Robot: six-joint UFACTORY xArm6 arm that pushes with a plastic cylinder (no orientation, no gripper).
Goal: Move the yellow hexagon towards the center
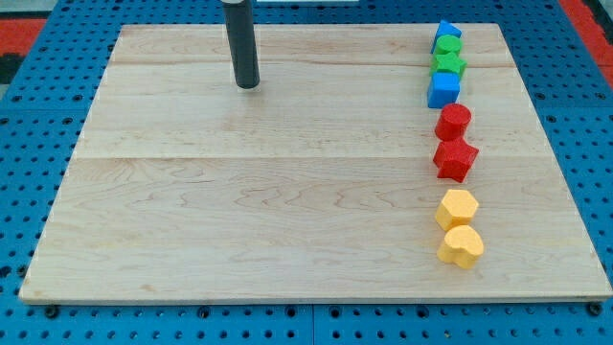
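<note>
The tool, a bare rod with nothing to open or close, is seen with my tip resting on the wooden surface near the view's top, left of centre, touching no block. All blocks are lined up along the view's right edge: a blue block, a green block, a green star, a blue cube, a red cylinder, a red star, the yellow hexagon and, just below it and touching, a yellow heart. The approach step is judged to be still to be done. The tip must next be brought round to the hexagon's right side, so that it can be pushed leftward.
</note>
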